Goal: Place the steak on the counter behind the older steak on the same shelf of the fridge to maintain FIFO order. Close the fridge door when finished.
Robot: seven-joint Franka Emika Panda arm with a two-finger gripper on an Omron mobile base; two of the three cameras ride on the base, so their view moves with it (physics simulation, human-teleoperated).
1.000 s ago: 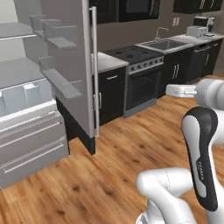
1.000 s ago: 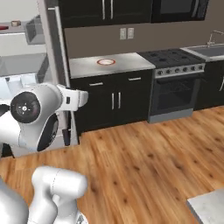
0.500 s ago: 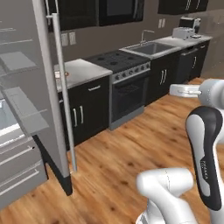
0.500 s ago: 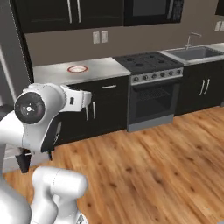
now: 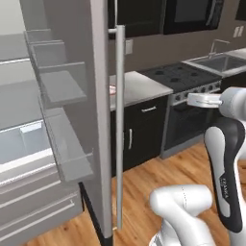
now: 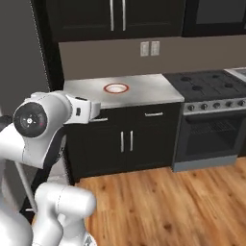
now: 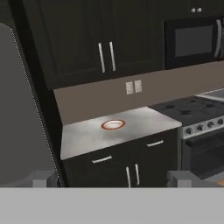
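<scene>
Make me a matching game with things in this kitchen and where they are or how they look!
Things:
1. fridge door
2. steak
3. stove
4. upper cabinets

Descriptions:
A. small, round, red-rimmed, on the counter
B. black, with two thin vertical handles
C. swung open, with a long grey handle
D. right of the counter, with dark burners on top

Pairs: 1-C, 2-A, 3-D, 4-B

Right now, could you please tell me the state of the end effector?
End effector: open, holding nothing, facing the counter.
</scene>
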